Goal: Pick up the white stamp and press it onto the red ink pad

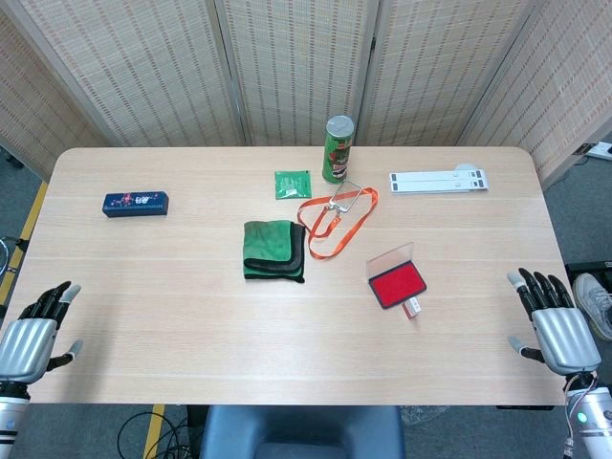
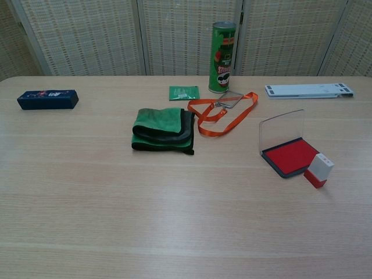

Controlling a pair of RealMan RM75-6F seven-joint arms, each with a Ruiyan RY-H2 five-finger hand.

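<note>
The white stamp (image 2: pixel 318 170), white on top with a red base, stands on the table just right of the red ink pad (image 2: pixel 290 156); in the head view the stamp (image 1: pixel 411 307) sits at the pad's near corner. The red ink pad (image 1: pixel 397 284) lies open, its clear lid raised at the back. My right hand (image 1: pixel 557 328) hovers at the table's right front edge, fingers spread, holding nothing. My left hand (image 1: pixel 33 335) hangs off the left front corner, fingers apart and empty. Neither hand shows in the chest view.
A folded green cloth (image 1: pixel 274 251) lies mid-table, with an orange lanyard (image 1: pixel 335 218) beside it. Behind stand a green chip can (image 1: pixel 338 150), a green packet (image 1: pixel 293 184) and a white ruler-like strip (image 1: pixel 438 180). A blue case (image 1: pixel 136 204) lies far left.
</note>
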